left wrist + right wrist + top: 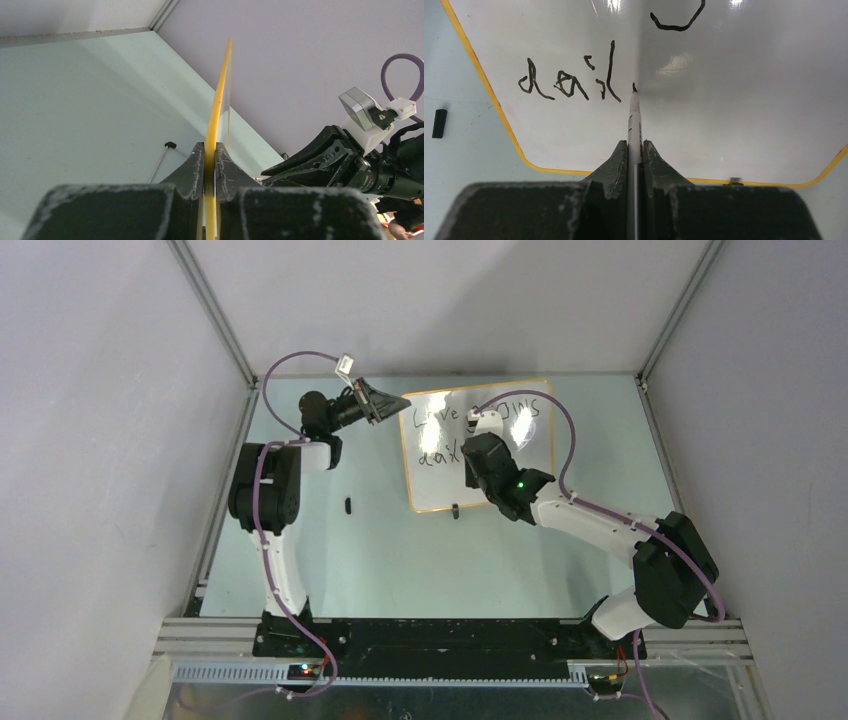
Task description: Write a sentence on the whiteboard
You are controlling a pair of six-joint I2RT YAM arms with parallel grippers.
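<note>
The whiteboard (440,490) stands tilted on the table, white with an orange-yellow rim. My left gripper (388,406) is shut on its upper left edge; in the left wrist view the yellow rim (220,90) runs edge-on between the closed jaws of the left gripper (210,150). The sentence (432,415) is in black on two lines; the lower line reads "dail" (569,82). My right gripper (634,146) is shut on a white marker (633,117), its black tip on the board just right of the "l". From above, the right gripper (470,458) covers part of the writing.
A small black cap (348,505) lies on the table left of the board, also seen as the cap (439,123) in the right wrist view. A black stand foot (455,510) sits at the board's near edge. The right arm (350,165) shows beyond the board. Walls enclose the table.
</note>
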